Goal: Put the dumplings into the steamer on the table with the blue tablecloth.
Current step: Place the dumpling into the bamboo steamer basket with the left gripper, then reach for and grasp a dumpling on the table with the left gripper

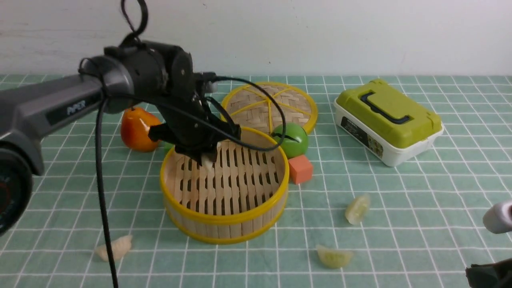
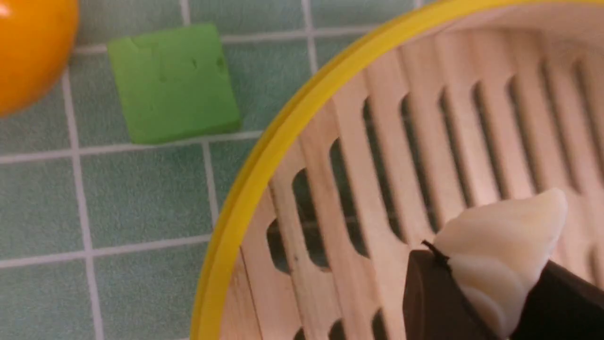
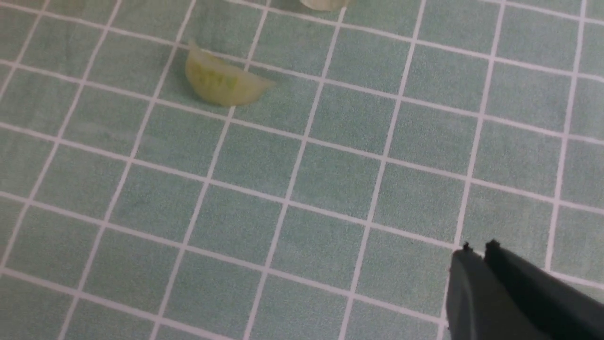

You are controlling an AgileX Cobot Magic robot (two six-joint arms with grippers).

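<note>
Left hand (image 2: 490, 293): clamped on a dumpling (image 2: 505, 236), held over the slatted floor just inside the rim; letting go here should drop it inside.
Steamer (image 1: 224, 224): open in the middle of the worktop (image 1: 400, 180), with the lid (image 1: 269, 105) laid flat behind it so the mouth is free.
Not yet in: front-left dumpling (image 1: 115, 248), right dumpling (image 1: 357, 209) and greenish dumpling (image 1: 334, 257) lie outside on the worktop.
Right hand (image 3: 479, 255): fingers together, holding nothing, low and apart from the greenish dumpling, probably placed for that side.

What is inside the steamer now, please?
Only a bare slatted floor shows in the steamer; no dumpling lies on it. The left gripper holds one dumpling over the floor and covers its far-left part.
</note>
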